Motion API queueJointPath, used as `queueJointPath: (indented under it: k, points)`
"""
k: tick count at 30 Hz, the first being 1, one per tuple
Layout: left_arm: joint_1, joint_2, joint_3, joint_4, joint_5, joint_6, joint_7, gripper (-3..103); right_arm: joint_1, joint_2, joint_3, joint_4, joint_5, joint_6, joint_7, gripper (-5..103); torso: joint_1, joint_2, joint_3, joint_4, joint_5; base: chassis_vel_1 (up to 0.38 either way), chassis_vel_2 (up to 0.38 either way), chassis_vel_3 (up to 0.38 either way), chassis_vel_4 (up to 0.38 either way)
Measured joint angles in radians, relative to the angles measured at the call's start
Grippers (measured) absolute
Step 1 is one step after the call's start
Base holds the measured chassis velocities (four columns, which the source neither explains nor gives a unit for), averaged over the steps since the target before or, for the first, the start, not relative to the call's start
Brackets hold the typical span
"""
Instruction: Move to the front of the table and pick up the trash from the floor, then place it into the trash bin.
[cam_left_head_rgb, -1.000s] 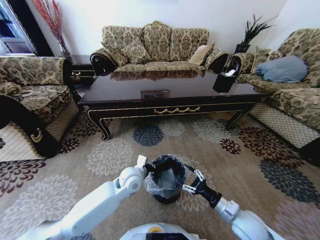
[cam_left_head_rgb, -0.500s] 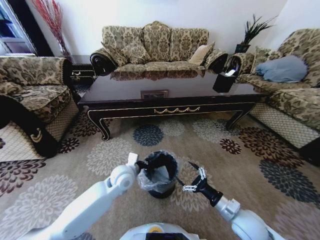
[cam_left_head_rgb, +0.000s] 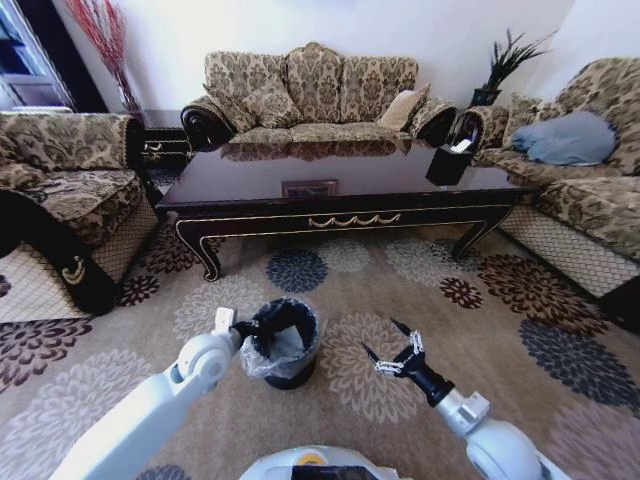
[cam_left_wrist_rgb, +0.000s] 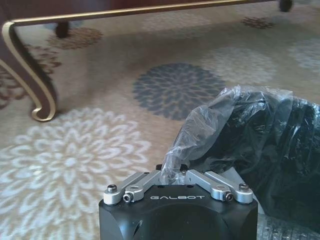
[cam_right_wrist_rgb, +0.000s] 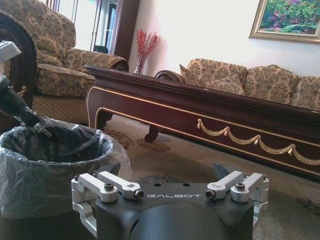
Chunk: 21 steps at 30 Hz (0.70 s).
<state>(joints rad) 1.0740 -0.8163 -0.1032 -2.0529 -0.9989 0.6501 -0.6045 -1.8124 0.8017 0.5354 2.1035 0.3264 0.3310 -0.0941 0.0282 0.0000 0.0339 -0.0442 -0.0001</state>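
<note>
Two end effectors, left (cam_left_head_rgb: 243, 331) pinching trash bin (cam_left_head_rgb: 280, 345) liner, right (cam_left_head_rgb: 390, 348) spread, empty

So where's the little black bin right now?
In the head view the trash bin stands on the flowered carpet in front of the table, with the left gripper pinching its bag and the right gripper beside it.

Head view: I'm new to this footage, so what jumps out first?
The trash bin on the floral carpet, its plastic liner pinched by the shut left gripper at the rim. Beside it, the right gripper hangs open over the carpet. Behind them stands the long dark table with gold trim.
</note>
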Motion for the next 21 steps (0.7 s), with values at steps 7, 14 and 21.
queueJointPath:
  k: [7,14,21]
  points:
    - [0.060,-0.012,-0.028,0.003,0.032,-0.015,0.014,3,0.000,0.018,-0.014,-0.029,-0.012,0.005,-0.002,100,0.000,0.000,0.000,0.0000,0.0002,0.000,0.000,0.000,0.000]
    - [0.094,-0.041,-0.037,0.018,0.058,-0.019,0.016,3,-0.001,0.023,-0.018,-0.050,-0.014,0.008,-0.003,100,0.000,0.000,0.000,0.0001,0.0000,0.000,0.000,0.000,0.000]
    - [0.107,-0.047,-0.045,0.020,0.059,-0.024,0.010,4,0.007,0.023,-0.027,-0.062,-0.007,0.010,-0.004,100,0.000,0.000,0.000,0.0002,0.0001,0.000,0.000,0.000,0.000]
